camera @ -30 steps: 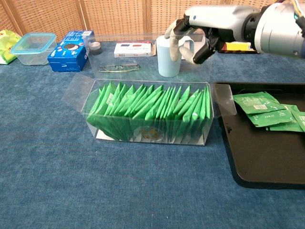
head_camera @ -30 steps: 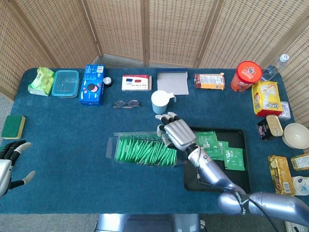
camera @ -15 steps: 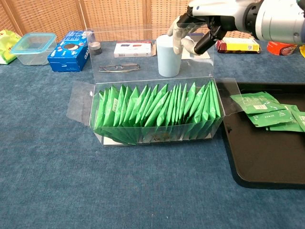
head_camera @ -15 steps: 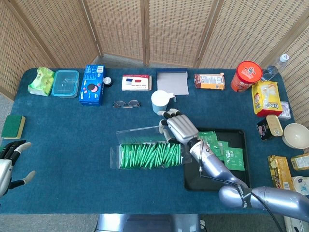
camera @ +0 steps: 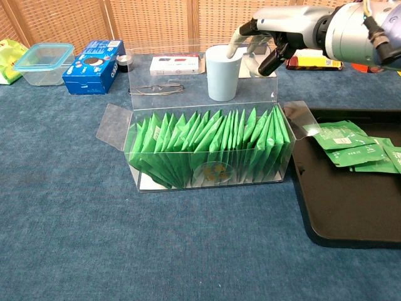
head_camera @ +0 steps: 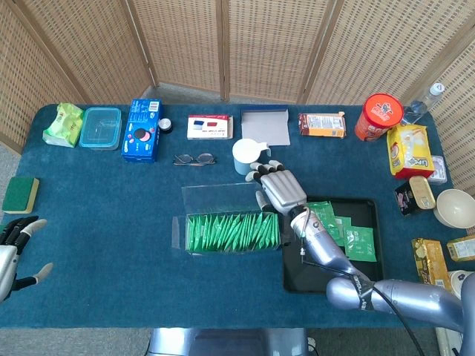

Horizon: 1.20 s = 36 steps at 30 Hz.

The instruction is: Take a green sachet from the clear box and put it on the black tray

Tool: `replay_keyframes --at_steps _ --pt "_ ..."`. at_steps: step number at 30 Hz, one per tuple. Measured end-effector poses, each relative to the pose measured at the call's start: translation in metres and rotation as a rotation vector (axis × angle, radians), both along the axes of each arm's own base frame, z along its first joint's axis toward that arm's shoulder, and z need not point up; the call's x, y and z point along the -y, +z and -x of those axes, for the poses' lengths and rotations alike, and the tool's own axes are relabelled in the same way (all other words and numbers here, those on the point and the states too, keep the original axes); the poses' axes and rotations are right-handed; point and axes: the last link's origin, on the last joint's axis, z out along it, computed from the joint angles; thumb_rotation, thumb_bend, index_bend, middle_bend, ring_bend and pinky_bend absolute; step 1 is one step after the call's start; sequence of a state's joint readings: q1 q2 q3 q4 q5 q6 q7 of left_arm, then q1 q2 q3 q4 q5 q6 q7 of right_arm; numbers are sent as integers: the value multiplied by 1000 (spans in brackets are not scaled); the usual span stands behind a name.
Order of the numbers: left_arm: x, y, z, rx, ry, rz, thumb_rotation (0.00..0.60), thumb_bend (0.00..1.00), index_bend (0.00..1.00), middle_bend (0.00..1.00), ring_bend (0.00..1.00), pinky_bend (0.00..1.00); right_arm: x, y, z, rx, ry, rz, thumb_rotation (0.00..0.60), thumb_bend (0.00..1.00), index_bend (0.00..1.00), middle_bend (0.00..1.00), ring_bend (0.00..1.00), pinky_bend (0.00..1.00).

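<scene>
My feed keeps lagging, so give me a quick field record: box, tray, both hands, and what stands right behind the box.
clear box: lid flap up, packed with upright green sachets
black tray: right of box, several green sachets already lying on it
right hand: above the box's rear right corner, fingers at the lid's top edge, no sachet in it
left hand: at the table's left edge, fingers spread, holding nothing
behind box: light blue cup, glasses
</scene>
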<state>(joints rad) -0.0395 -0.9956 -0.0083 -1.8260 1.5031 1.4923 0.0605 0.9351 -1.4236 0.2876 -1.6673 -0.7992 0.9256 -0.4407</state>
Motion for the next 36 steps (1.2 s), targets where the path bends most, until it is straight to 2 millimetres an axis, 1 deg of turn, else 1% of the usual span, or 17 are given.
replay_keyframes --at_steps 8,11,15,19,25,30,32,36 --pt "1 1 1 -2 2 -4 600 189 177 152 115 262 7 -6 5 -39 -29 57 552 582 169 127 148 123" --pt "2 1 1 0 2 -1 600 189 177 152 115 262 7 -10 8 -72 -31 64 554 566 170 127 148 123" --pt "3 2 2 0 4 -4 600 189 177 152 115 262 5 -16 13 -127 -17 69 572 564 172 127 148 123" --pt "4 3 2 0 4 -5 600 189 177 152 115 262 3 -14 11 -115 5 85 573 539 183 133 147 123" --pt "4 4 2 3 -1 -10 600 189 176 152 115 262 -6 0 1 -19 82 105 572 400 210 137 128 123" --pt "4 3 -1 6 -16 -12 600 189 177 152 115 262 -21 16 -5 93 178 82 569 240 265 137 103 123" --pt "3 4 -2 6 -21 -15 600 189 177 152 115 262 -28 20 -4 121 221 56 569 195 284 137 98 123" --pt "4 4 -3 6 -27 -16 600 189 177 152 115 262 -43 19 1 110 296 -30 572 133 322 137 92 123"
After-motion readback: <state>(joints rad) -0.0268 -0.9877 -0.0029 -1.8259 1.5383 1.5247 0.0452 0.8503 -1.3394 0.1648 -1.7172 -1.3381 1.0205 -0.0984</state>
